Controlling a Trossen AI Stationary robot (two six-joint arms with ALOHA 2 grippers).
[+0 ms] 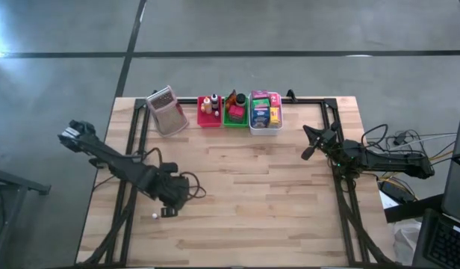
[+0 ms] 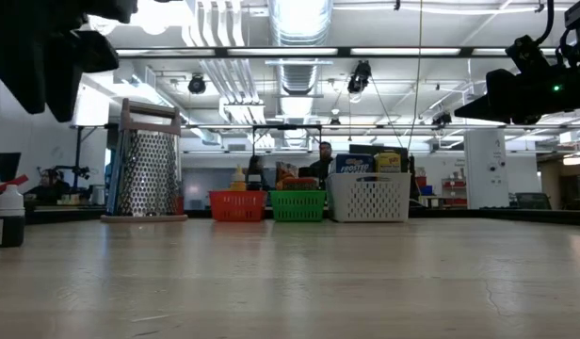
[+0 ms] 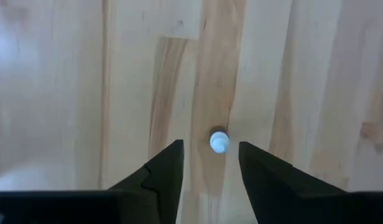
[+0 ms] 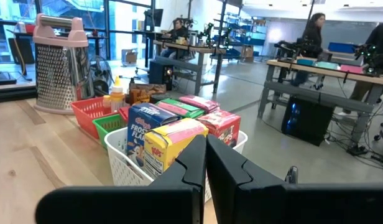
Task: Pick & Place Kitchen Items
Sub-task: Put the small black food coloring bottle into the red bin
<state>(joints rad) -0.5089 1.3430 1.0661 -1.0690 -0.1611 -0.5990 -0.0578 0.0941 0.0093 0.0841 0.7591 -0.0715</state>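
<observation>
1. The left gripper [image 1: 169, 211] hangs over the near-left part of the table [image 1: 245, 202], a long way from the white basket [image 1: 264, 127]. In the left wrist view its jaws are parted, with a tiny white-capped bottle [image 3: 219, 141] standing between the fingertips and nothing actually gripped.
2. The low view catches what the top-down one doesn't: that bottle has a dark body.
3. The right gripper [image 1: 307, 152] sits just off the white basket's right side, jaws pressed together on nothing.
4. The rest of the kitchen items are along the far edge: cereal boxes [image 4: 160, 140] in the white basket, with the green basket [image 1: 234, 113] and red basket [image 1: 208, 114] on its left, then a metal grater [image 1: 164, 109].
5. The right wrist view shows people at desks behind.
</observation>
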